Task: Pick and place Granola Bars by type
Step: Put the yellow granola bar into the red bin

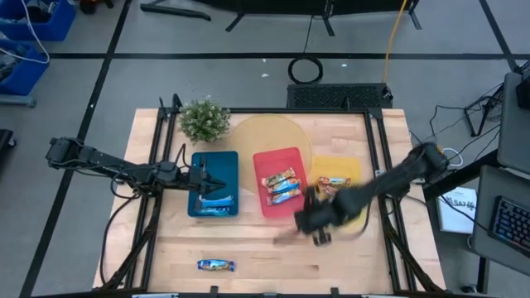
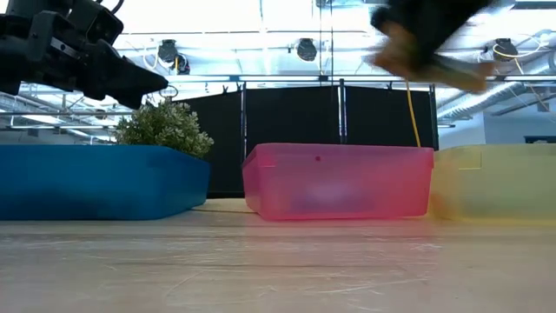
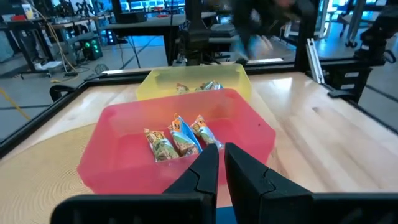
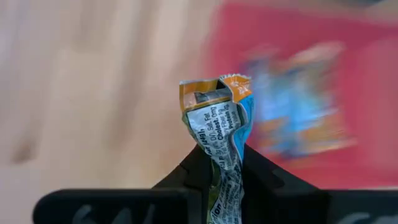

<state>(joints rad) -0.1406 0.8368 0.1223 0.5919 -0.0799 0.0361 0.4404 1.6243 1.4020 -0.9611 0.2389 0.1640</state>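
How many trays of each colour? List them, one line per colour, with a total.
Blue tray: 1
Red tray: 1
Yellow tray: 1
Total: 3

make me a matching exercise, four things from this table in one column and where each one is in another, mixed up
Things:
1. potted plant
2. lone granola bar
3. left pincer
4. bar in the right pincer

Places:
A. bare wood at the table's front edge, left of centre
B. clamped upright between two dark fingers
C. back of the table, behind the blue tray
D. over the blue tray

Pairs: 1-C, 2-A, 3-D, 4-B
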